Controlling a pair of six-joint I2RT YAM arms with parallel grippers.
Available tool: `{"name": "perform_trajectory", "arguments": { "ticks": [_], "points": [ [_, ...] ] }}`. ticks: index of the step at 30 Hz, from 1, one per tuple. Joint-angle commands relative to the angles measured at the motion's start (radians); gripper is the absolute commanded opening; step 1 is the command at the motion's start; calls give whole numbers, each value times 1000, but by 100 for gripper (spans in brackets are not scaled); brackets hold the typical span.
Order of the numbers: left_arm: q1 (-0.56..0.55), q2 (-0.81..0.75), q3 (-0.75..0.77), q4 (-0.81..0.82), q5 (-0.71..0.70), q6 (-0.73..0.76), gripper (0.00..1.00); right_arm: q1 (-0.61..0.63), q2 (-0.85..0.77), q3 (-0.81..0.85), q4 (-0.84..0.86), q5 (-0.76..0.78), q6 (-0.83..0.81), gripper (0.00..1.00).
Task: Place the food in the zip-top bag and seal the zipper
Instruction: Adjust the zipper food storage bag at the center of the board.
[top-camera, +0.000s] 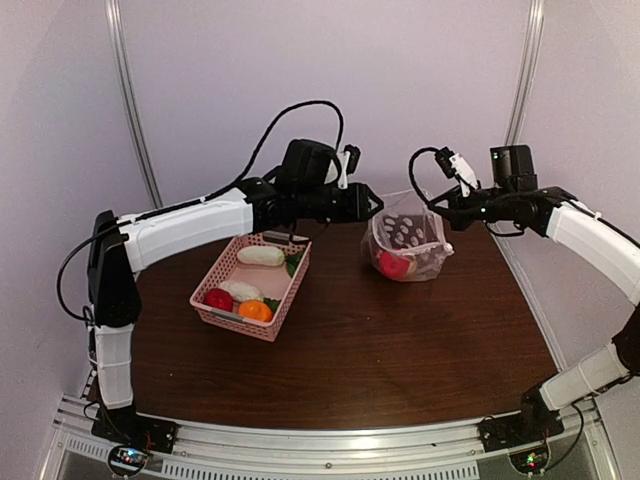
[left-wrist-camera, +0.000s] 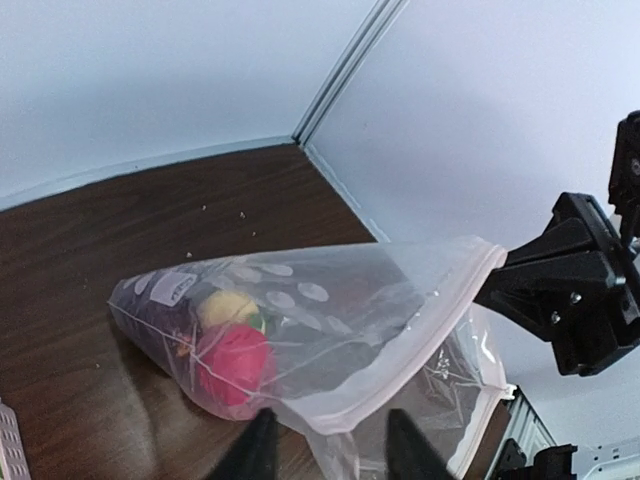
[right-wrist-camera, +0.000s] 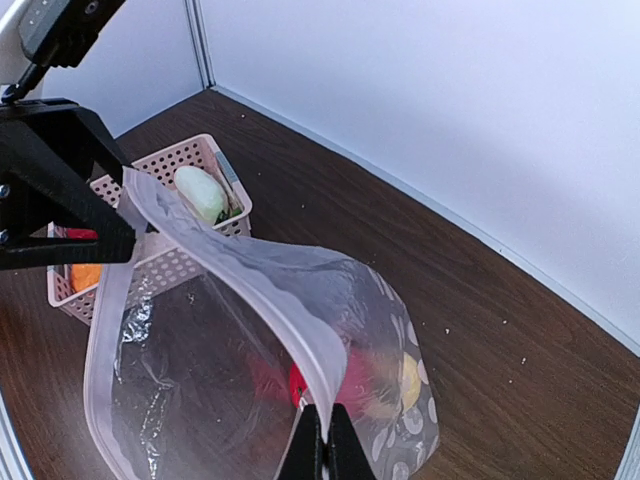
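The clear zip-top bag (top-camera: 405, 240) lies at the back of the table, mouth held up and open. Inside are a red food (left-wrist-camera: 235, 365), a yellow one (left-wrist-camera: 228, 308) and something dark at its closed end. My right gripper (right-wrist-camera: 327, 440) is shut on the zipper strip (right-wrist-camera: 270, 290) at the mouth's right end; its fingers (left-wrist-camera: 550, 285) show in the left wrist view. My left gripper (left-wrist-camera: 333, 450) is open, fingertips just short of the zipper (left-wrist-camera: 420, 340) at the left end. Two white radishes (top-camera: 260, 256), a red piece (top-camera: 219, 299) and an orange piece (top-camera: 255, 311) lie in the pink basket (top-camera: 290, 300).
The pink lattice basket sits left of the bag, under my left arm (top-camera: 190, 225). White walls and a metal corner post (left-wrist-camera: 345, 70) stand close behind the bag. Dark wood table (top-camera: 400, 340) lies in front.
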Motion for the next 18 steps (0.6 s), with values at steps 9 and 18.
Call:
{"name": "perform_trajectory", "arguments": {
  "ticks": [9, 18],
  "points": [
    [0, -320, -393, -153, -116, 158, 73, 12, -62, -199, 100, -157, -17, 0],
    [96, -505, -650, -411, -293, 135, 81, 10, -67, -187, 99, -190, -7, 0]
  ]
}}
